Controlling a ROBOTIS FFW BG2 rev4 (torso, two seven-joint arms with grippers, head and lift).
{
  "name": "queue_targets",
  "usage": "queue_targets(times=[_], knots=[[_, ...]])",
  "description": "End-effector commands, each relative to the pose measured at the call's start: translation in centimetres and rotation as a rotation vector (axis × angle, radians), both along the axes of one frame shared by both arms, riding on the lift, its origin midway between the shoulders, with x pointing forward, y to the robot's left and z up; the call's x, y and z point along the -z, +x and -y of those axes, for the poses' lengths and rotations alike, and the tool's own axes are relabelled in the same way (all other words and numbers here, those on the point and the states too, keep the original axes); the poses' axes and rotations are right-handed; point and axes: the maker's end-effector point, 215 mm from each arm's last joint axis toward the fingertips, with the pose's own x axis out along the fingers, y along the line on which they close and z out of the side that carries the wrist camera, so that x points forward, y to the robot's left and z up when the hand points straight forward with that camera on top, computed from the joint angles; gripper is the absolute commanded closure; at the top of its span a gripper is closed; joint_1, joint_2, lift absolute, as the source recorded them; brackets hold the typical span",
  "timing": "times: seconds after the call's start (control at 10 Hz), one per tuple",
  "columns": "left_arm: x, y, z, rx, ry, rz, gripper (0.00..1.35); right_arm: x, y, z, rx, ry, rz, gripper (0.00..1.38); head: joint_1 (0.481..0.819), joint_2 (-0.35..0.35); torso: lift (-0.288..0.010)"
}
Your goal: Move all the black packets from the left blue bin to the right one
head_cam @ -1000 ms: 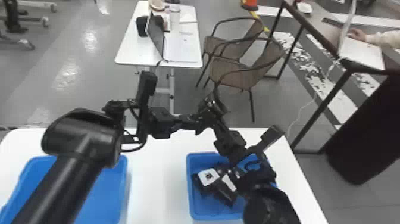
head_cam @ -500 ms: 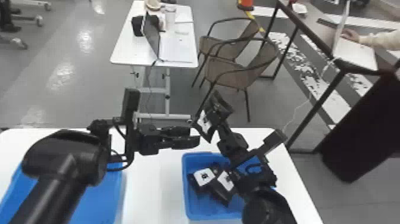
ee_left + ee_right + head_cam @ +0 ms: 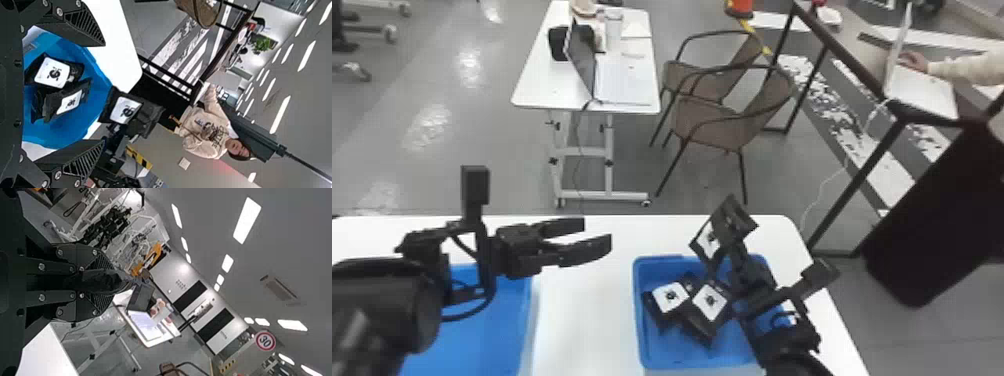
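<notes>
So, biggest first: there's the white table (image 3: 582, 325), with a desk (image 3: 532, 95) beyond it and a couple of brown chairs (image 3: 712, 120) next to that. Two blue bins sit on the table, the left bin (image 3: 502, 320) partly hidden behind the left arm and the right bin (image 3: 640, 320) over on the other side. Left gripper (image 3: 597, 236) is just hanging above the table between them, fingers spread, nothing in it. Right gripper (image 3: 735, 241) is clamped on a black packet (image 3: 717, 235), tilted with its white label showing, and in the head view that's up around the right bin's far rim. Down inside the right bin I can make out two more, a packet on the left (image 3: 664, 306) and a packet on the right (image 3: 704, 317), touching and kinda overlapping, white labels facing up. Oh, and a laptop (image 3: 583, 60) on the desk.
</notes>
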Motion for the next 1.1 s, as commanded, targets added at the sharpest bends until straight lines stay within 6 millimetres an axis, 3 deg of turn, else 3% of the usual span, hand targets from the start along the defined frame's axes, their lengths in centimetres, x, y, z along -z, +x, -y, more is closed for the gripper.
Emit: queue_targets(times=[0.0, 0.1, 0.3, 0.4, 0.5, 0.6, 0.8, 1.0], knots=[[-0.6, 0.5, -3.5, -0.077, 0.009, 0.019, 0.16, 4.0, -1.5, 1.0, 0.026, 0.04, -0.08, 1.2, 0.695, -0.203, 0.0], [-0.9, 0.9, -5.6, -0.123, 0.017, 0.029, 0.16, 5.7, -2.1, 1.3, 0.037, 0.061, -0.116, 1.2, 0.695, -0.191, 0.0], [-0.8, 1.0, -8.8, -0.207, 0.026, 0.03, 0.0, 8.2, -3.0, 2.2, 0.066, 0.084, -0.167, 1.16, 0.695, -0.153, 0.0], [-0.8, 0.8, -9.5, -0.225, 0.02, 0.03, 0.0, 8.7, -3.2, 3.0, 0.087, 0.079, -0.184, 0.89, 0.695, -0.14, 0.0], [-0.8, 0.6, -10.2, -0.237, 0.011, 0.027, 0.0, 8.5, -3.4, 4.0, 0.119, 0.043, -0.185, 0.37, 0.695, -0.137, 0.0], [-1.1, 0.7, -10.7, -0.248, 0.009, 0.032, 0.09, 8.6, -3.8, 4.8, 0.151, 0.02, -0.202, 0.0, 0.695, -0.138, 0.0], [-1.8, 1.0, -11.3, -0.265, -0.012, 0.038, 0.26, 9.1, -5.3, 5.8, 0.207, -0.013, -0.248, 0.2, 0.695, -0.149, 0.0], [-1.9, 0.9, -11.9, -0.282, -0.017, 0.031, 0.27, 8.8, -5.4, 5.0, 0.17, -0.084, -0.248, 0.33, 0.695, -0.15, 0.0]])
